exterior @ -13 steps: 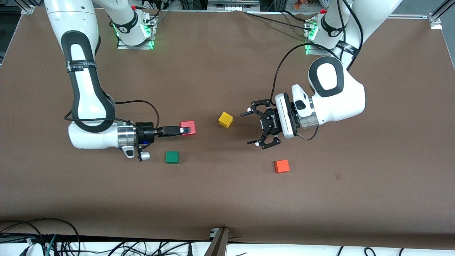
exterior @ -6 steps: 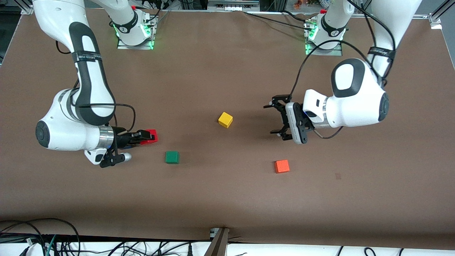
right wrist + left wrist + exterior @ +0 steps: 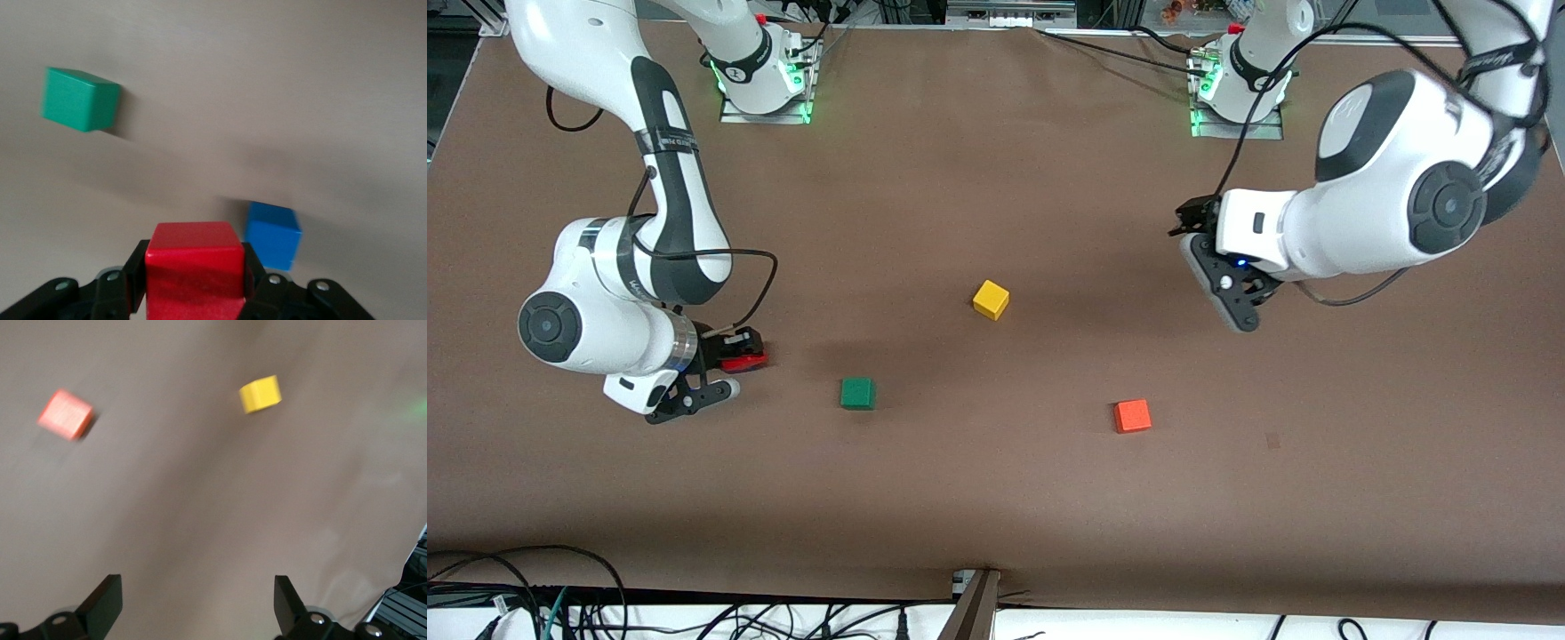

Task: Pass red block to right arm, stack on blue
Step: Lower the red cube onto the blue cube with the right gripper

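I am gripping the red block (image 3: 194,270) in my right claw (image 3: 740,353), its two black fingers (image 3: 136,277) pressed against the block's opposite faces, up in the air over the right arm's end of the brown surface (image 3: 996,498). In the front view the block (image 3: 744,362) is showing only as a red sliver at the claw's tip, roughly at nine o'clock from the green cube (image 3: 857,393). In my right wrist view the blue cube (image 3: 272,234) is sitting on the surface just beside the held block and lower than it; in the front view my right arm is hiding it. The green cube (image 3: 80,99) is lying well apart from both. My left claw (image 3: 1193,217) is hanging released over the left arm's end of the surface, at about two o'clock from the yellow cube (image 3: 991,299); its finger tips (image 3: 107,607) are standing wide apart with nothing between them in the left wrist view. The orange cube (image 3: 1132,415) is resting nearer the front camera, at about four o'clock from the yellow one, and both are appearing in the left wrist view, yellow (image 3: 260,393) and orange (image 3: 65,415).
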Controlling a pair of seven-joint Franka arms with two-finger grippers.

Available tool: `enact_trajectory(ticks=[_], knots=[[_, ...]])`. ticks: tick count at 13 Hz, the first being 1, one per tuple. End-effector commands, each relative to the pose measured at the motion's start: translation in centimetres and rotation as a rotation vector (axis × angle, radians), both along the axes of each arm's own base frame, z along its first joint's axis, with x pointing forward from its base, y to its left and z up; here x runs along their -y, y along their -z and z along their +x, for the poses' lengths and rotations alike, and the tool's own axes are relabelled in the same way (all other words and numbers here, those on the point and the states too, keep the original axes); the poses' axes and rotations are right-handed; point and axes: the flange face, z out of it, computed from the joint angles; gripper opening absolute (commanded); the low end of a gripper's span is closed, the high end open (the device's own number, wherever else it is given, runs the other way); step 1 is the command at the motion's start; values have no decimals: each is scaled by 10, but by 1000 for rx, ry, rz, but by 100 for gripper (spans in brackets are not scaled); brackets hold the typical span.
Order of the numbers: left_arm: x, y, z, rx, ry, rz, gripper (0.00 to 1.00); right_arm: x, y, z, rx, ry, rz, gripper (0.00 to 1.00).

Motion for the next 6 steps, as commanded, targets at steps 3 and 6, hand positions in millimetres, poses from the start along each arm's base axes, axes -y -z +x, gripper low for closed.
enact_trajectory(ticks=[3, 6], knots=[[-58, -55, 10, 38, -335, 301, 100, 24, 26, -27, 111, -6, -67, 5], [-88, -93, 5, 15, -545, 364, 100, 35, 34, -33, 141, 9, -75, 5]])
